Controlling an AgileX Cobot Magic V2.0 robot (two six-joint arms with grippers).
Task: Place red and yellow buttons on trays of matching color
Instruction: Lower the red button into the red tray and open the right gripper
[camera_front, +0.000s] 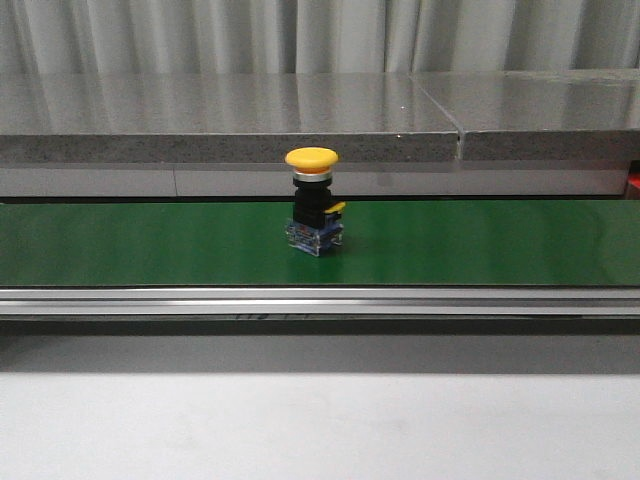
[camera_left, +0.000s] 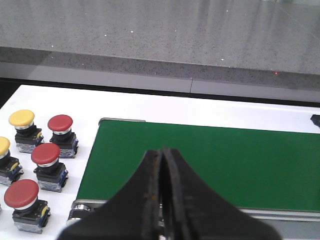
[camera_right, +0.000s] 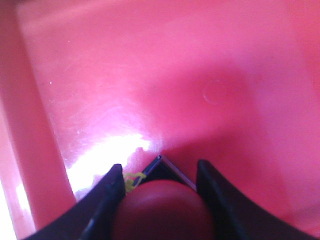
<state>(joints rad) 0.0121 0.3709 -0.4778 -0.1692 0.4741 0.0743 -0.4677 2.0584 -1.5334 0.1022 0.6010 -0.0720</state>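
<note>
Right gripper (camera_right: 160, 197): black fingers clamped either side of a red mushroom-capped push button (camera_right: 165, 210), low centre of the right wrist frame; a scrap of yellow tab and a corner of the button's base show just above the cap. Beyond it, the glossy floor of the red plastic tray (camera_right: 165, 75) fills the whole frame, with a raised wall down the left edge. Button looks close above the floor; whether the base touches it cannot be told

Left gripper (camera_left: 162, 200): black fingers pressed together, nothing between them, bottom centre of the left wrist frame. It hangs over the near end of the green conveyor belt (camera_left: 210, 160). At lower left of that frame, on the white table (camera_left: 60, 100), a cluster of waiting buttons: three red-capped (camera_left: 45, 154) and two yellow-capped (camera_left: 21, 118) visible, all upright, set close but apart

Front frame: one yellow mushroom-capped push button (camera_front: 312, 200) stands upright mid-belt, centre of frame. Neither arm shows here

Step in hand, as I judge it: setting the red button down in the red tray. To do it well: lower until the base sits flat, stay off the left wall, open the fingers evenly so the top-heavy cap doesn't tip, then lift straight out
</note>
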